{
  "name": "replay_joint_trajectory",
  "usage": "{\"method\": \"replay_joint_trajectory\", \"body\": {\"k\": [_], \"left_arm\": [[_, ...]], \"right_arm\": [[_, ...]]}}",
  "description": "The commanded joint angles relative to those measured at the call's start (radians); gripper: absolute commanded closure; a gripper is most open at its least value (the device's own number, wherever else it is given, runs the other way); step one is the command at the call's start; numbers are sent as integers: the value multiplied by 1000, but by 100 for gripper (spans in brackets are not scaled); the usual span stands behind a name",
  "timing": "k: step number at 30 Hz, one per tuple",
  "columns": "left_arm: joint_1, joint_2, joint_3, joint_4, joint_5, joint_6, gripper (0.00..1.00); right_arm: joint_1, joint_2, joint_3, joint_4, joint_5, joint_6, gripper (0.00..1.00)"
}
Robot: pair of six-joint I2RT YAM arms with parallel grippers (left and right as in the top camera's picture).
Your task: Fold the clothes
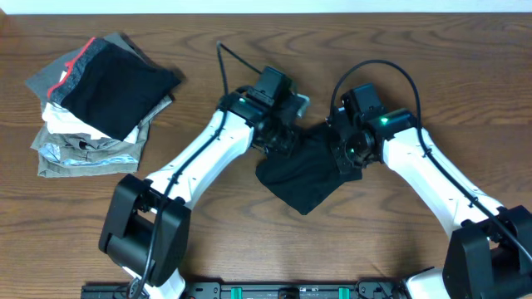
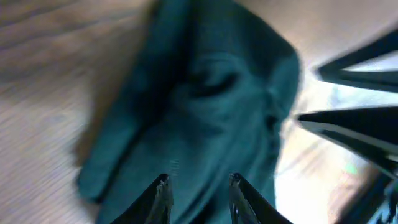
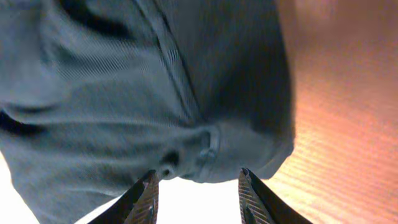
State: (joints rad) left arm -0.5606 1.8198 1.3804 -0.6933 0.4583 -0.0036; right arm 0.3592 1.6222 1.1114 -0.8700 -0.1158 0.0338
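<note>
Overhead: both arms meet over a crumpled black T-shirt (image 1: 303, 178) at the middle of the wooden table (image 1: 75, 224).
The left gripper (image 2: 199, 190) has its fingers spread, with dark cloth lying creased behind the gap. The right gripper (image 3: 198, 186) is spread too, its tips just short of the shirt's hem. A pile of folded clothes (image 1: 100, 100) sits well apart, on the left.

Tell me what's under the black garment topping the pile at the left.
Under the black garment show edges of a grey red-trimmed piece, a white one and grey folded clothes on the table. Their middles are covered.
</note>
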Motion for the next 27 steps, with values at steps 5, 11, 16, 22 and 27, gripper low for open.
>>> {"method": "replay_joint_trajectory", "body": {"k": [5,11,16,22,27], "left_arm": [[-32,40,-2,22,-6,108,67],[-32,137,-2,91,-8,108,67],[-32,217,-2,151,-94,100,67],[-32,278,-2,145,-139,100,67],[-27,279,-2,119,-182,100,67]], "right_arm": [[1,0,-110,97,-77,40,61],[1,0,-164,199,-76,71,63],[1,0,-217,250,-76,71,64],[1,0,-324,321,-69,71,64],[-6,0,-376,324,38,96,64]]}}
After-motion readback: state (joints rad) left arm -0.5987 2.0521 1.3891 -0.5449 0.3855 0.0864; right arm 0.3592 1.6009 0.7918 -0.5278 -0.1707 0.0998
